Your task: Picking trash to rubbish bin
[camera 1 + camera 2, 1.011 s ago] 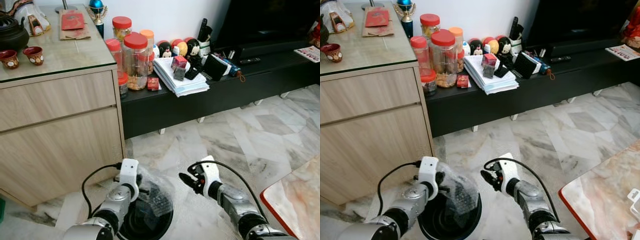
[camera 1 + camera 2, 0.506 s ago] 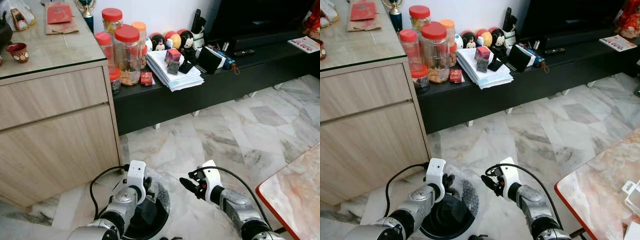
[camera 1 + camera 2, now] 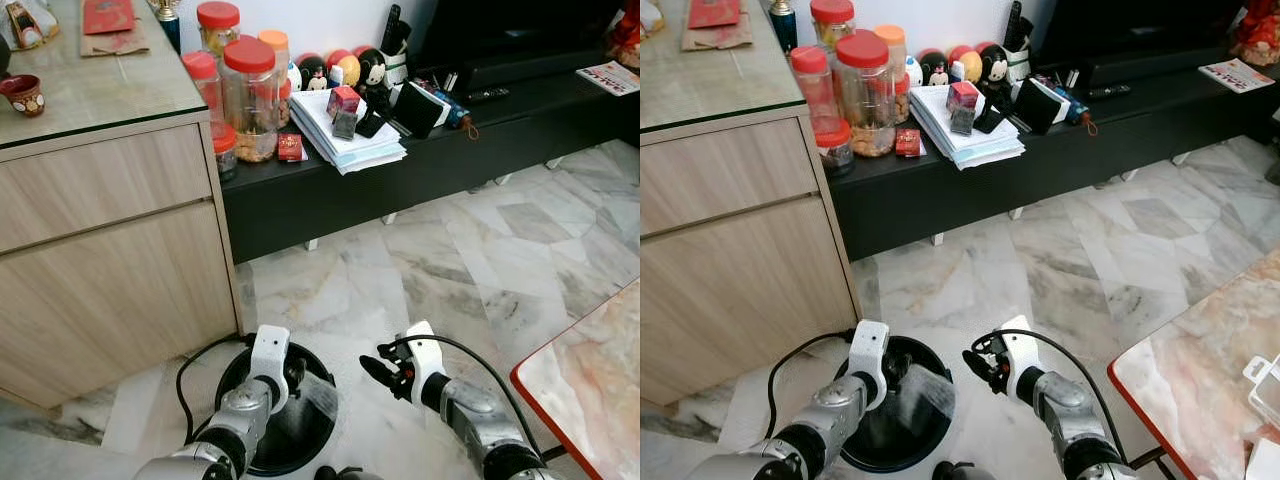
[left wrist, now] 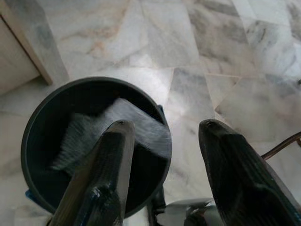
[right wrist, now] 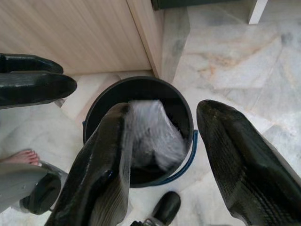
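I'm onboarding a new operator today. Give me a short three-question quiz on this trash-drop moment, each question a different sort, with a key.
1. True or false: the clear plastic trash is lying on the marble floor beside the black bin.
2. Multiple choice: the bin stands nearest to A) the wooden cabinet, B) the low black TV bench, C) the red-edged marble table.
3. Fill in: the fingers of the left gripper are ____ over the bin.

Key:
1. False; it sits in the bin's mouth.
2. A.
3. Open; the right gripper, also open, is beside the bin.
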Controlling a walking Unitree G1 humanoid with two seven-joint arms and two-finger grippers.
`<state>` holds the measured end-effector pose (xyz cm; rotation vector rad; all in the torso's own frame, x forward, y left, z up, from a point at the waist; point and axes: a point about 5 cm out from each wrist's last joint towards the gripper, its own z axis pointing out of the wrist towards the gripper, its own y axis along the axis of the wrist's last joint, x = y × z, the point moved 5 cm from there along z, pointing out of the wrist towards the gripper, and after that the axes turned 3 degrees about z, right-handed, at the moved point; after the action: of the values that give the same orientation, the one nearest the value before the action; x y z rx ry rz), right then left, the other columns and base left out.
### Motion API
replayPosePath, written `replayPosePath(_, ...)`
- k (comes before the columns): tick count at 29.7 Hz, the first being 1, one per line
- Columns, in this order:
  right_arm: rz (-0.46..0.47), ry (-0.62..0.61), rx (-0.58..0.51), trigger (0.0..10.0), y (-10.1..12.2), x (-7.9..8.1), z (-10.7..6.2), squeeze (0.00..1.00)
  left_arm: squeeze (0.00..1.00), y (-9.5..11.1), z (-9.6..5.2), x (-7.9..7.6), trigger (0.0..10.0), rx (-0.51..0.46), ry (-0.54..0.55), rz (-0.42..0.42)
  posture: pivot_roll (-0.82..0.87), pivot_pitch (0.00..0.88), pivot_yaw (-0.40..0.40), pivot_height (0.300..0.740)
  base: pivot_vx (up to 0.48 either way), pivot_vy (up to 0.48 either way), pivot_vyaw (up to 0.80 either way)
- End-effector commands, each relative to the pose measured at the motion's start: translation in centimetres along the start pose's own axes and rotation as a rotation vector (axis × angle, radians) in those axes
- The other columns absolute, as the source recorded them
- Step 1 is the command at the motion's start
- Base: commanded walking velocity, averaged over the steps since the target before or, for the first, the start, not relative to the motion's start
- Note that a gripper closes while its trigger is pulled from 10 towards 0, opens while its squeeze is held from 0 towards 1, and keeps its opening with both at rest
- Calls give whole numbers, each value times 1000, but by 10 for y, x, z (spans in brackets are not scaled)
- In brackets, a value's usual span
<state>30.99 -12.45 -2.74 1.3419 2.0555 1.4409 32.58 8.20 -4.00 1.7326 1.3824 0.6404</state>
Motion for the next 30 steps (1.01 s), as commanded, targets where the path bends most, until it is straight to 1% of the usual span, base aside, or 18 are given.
replayPosePath(1,4,-39,-9,10000,0,-7,-4,0,1000,-11,-2,-3,10000,28,-10,20,-122,182,-149,740,0,0,0)
replayPosePath(3,3,-84,-8,10000,0,-14,-6,0,1000,-14,-3,1,10000,38,2,37,-118,178,-147,740,0,0,0)
replayPosePath(4,17,-126,-13,10000,-1,-21,-9,0,0,-19,-5,8,10000,51,22,49,-113,176,-145,740,0,0,0)
replayPosePath(5,22,-134,-15,10000,-1,-22,-9,0,0,-20,-6,10,10000,54,27,51,-113,176,-145,740,0,0,0)
replayPosePath(6,21,-166,-15,10000,-2,-27,-12,0,0,-23,-7,15,10000,65,46,54,-103,169,-141,740,0,0,0)
replayPosePath(7,30,-222,-15,10000,-4,-35,-15,0,0,-28,-10,24,10000,80,76,55,-95,165,-139,740,0,0,0)
replayPosePath(10,66,-337,-7,10000,-11,-52,-26,0,0,-38,-16,39,10000,111,119,46,-84,158,-136,740,0,0,0)
replayPosePath(11,103,-404,11,10000,-20,-60,-33,0,0,-45,-20,46,10000,136,138,52,-72,150,-133,740,0,0,0)
replayPosePath(14,145,-515,74,10000,-43,-72,-48,0,0,-61,-28,57,10000,185,164,57,-53,139,-128,740,0,0,0)
replayPosePath(15,145,-515,74,10000,-43,-72,-48,0,0,-61,-28,57,10000,185,164,57,-53,139,-128,740,0,0,0)
replayPosePath(16,187,-552,96,10000,-54,-74,-54,0,0,-69,-32,61,10000,216,174,60,-41,135,-126,740,0,0,0)
replayPosePath(20,263,-624,141,10000,-80,-75,-67,0,0,-93,-42,62,10000,288,165,78,-28,120,-124,740,0,0,0)
replayPosePath(22,293,-659,188,10000,-96,-72,-74,0,0,-104,-48,64,10000,311,173,83,-22,109,-121,740,0,0,0)
replayPosePath(25,311,-660,210,10000,-106,-66,-75,0,0,-110,-52,67,10000,326,188,79,-14,102,-121,740,0,0,0)
replayPosePath(26,325,-658,224,10000,-112,-62,-75,0,0,-114,-55,70,10000,342,202,83,-9,97,-118,740,0,0,0)
replayPosePath(30,359,-654,254,10000,-125,-52,-75,0,0,-119,-59,74,10000,356,223,89,4,82,-116,740,0,0,0)
